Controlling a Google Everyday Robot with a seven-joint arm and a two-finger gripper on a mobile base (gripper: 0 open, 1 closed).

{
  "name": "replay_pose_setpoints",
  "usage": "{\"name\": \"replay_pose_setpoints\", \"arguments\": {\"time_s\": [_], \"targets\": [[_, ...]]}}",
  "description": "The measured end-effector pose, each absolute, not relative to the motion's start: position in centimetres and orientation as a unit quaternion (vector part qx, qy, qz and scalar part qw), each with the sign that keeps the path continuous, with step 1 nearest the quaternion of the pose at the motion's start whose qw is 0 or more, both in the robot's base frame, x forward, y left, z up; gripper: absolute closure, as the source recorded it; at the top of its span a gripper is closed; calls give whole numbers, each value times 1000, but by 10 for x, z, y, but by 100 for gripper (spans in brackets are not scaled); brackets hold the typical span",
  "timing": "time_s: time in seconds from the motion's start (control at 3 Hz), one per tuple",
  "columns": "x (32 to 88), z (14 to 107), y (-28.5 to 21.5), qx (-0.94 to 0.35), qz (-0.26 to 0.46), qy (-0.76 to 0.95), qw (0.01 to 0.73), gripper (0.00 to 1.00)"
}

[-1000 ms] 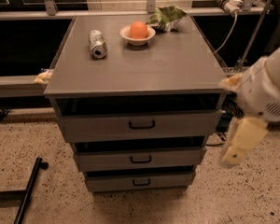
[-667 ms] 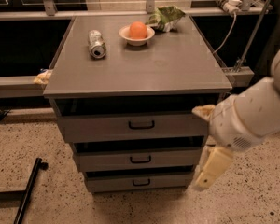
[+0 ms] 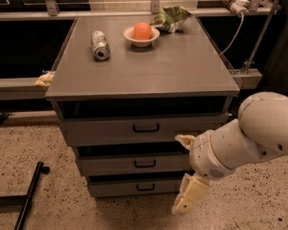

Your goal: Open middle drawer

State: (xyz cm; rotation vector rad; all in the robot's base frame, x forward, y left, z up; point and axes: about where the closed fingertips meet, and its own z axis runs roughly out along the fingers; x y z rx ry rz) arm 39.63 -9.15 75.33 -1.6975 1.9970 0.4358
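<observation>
The desk (image 3: 182,75) is standing centrally. The white arm (image 3: 249,138) is covering the right ends of the drawer fronts. The middle drawer (image 3: 115,166) is sitting closed, second of three. The gripper (image 3: 180,174) is hovering before its right end, fingers spread wide, holding nothing. A green bag (image 3: 170,18), a bowl (image 3: 141,41) and a can (image 3: 100,44) are resting on the desk.

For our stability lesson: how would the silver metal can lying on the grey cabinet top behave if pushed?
On its side, the silver metal can would probably roll. It looks dented, so likely empty and light. The robot's hand hangs low beside the grey drawer fronts, away from it.
</observation>
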Motion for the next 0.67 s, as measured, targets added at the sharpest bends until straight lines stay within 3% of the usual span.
{"name": "replay_pose_setpoints", "arguments": {"time_s": [0.67], "targets": [[403,695,-100,-656,117,709,230,0]]}}
